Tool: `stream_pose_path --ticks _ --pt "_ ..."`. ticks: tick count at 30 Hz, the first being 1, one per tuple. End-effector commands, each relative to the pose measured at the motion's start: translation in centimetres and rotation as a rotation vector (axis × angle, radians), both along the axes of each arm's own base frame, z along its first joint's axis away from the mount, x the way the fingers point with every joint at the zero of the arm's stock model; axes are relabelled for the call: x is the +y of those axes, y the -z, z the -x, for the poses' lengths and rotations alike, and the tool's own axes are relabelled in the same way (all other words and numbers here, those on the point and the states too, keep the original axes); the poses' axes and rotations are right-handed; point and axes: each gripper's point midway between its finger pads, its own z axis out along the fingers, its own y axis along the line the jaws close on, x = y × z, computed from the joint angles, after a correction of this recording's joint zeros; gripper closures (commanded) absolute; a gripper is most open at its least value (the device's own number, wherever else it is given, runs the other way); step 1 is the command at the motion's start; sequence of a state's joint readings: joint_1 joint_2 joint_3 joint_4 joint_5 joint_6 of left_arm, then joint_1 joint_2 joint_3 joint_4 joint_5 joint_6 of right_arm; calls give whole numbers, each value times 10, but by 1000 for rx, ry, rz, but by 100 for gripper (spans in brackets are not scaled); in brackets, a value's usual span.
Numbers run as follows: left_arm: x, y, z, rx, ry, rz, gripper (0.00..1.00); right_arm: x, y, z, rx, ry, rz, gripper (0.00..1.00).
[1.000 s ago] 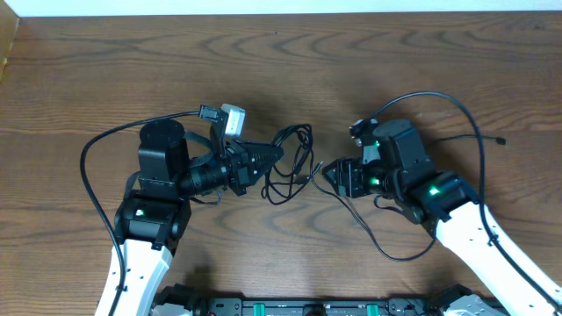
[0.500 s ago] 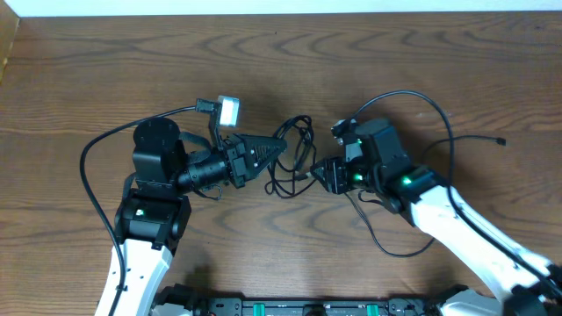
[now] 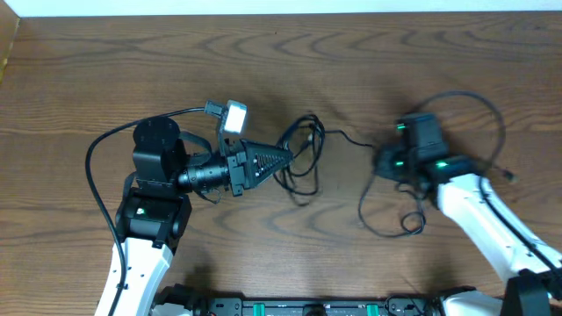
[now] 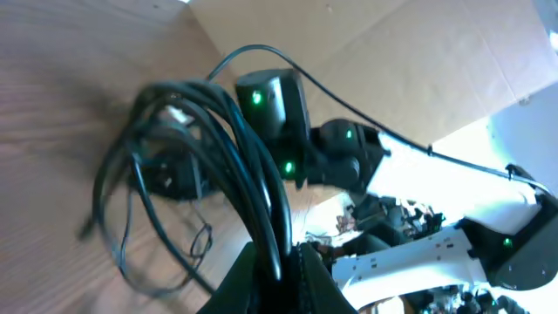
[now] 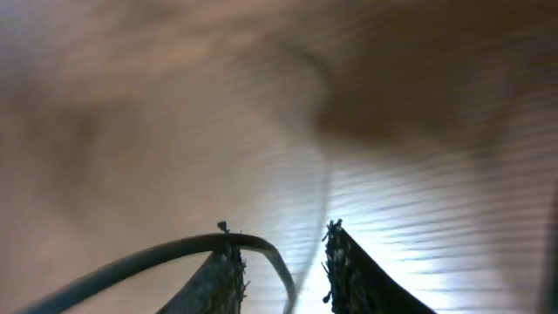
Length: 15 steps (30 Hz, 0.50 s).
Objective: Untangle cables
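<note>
Cables [image 3: 303,158] hang in a loose black tangle above mid-table [image 3: 105,70], between my two arms. I judge them light, limp and springy. They will slide under any pull, and the loops can cinch into a knot if I drag hard. The plug ends look like the parts most likely to snag. The best hold is on one single strand [image 3: 351,140] away from the knot, not on the whole bunch.

My left fingers [image 3: 263,161] are closed on the bundle. In the left wrist view several black cords run straight down into the pinch. The left arm [image 3: 145,228] reaches in high from the left, with its wrist lying nearly level and pointing right.

The right arm [image 3: 474,202] comes in from the lower right and is bent back toward the strand that leads out of the tangle. My right fingers [image 5: 353,275] stand apart, with a gap wider than the cord that curves in between them. That view is blurred, so I cannot tell whether either finger touches the cord.
</note>
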<state>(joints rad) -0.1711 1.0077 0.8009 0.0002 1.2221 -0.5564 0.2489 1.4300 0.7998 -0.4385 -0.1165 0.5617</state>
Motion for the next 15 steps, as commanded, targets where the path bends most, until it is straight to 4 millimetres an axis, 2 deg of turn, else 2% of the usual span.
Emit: stream_pose_path --ticks 1,4,9,12,15 --pt "0 -6 5 -85 28 -4 91 -20 -20 1 -35 24 -55 73" --pt "1 -5 0 -85 3 -12 91 3 -39 6 -87 -142 -158 67" --pt "1 0 -4 -71 -6 -18 91 49 -79 28 -193 -439 -364 46" --pt "0 6 -9 -44 -6 -23 91 65 -101 42 -216 -516 -484 42" --pt "-1 15 -14 -11 -4 -28 91 70 -112 47 -156 -447 -588 45"
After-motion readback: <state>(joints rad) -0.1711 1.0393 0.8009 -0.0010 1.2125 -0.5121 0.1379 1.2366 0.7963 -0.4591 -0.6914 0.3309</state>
